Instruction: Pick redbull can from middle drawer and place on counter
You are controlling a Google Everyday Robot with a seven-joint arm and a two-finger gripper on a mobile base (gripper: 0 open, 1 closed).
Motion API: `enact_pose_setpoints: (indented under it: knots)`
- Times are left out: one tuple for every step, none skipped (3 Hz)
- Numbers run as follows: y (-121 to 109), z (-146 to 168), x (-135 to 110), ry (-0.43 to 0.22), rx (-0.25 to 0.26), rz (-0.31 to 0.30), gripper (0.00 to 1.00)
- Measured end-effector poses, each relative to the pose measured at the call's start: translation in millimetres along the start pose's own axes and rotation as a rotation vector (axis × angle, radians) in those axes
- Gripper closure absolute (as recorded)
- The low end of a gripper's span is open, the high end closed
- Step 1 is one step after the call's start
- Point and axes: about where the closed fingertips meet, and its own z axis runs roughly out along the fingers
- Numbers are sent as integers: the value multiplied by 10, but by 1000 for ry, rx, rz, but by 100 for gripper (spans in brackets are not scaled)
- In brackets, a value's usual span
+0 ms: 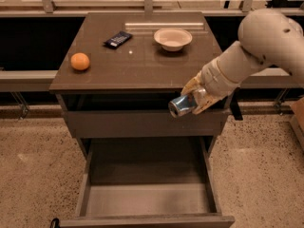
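The glossy brown-grey square counter [137, 70] capped the cabinet. Below it the wide, deep grey middle drawer [147, 199] stood pulled open, its floor bare. The robot's bulky white arm [259, 44] reached in from the right, and its tan two-finger gripper [193, 99] hung in front of the cabinet's right front corner, just below the counter's edge. It pinched the slim silver-and-blue redbull can [180, 106], which lay tilted on its side, silver end toward the camera, clear of the drawer and level with the shallow grey upper drawer front [142, 123].

To place it well, the can probably needed lifting above the counter's edge before travelling inward, or it could strike the lip. The bare front-right stretch looked the safest landing spot, away from the pale round bowl [173, 38], the orange fruit [80, 61] and the flat black snack packet [118, 39]. Righting the can before release would likely stop it rolling.
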Motion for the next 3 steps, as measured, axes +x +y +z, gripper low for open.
enact_pose_setpoints:
  knots:
    - [-560, -115, 200, 60, -23, 52, 100]
    - [-1104, -98, 470, 96, -46, 144, 100]
    - [-1347, -70, 671, 79, -28, 212, 100]
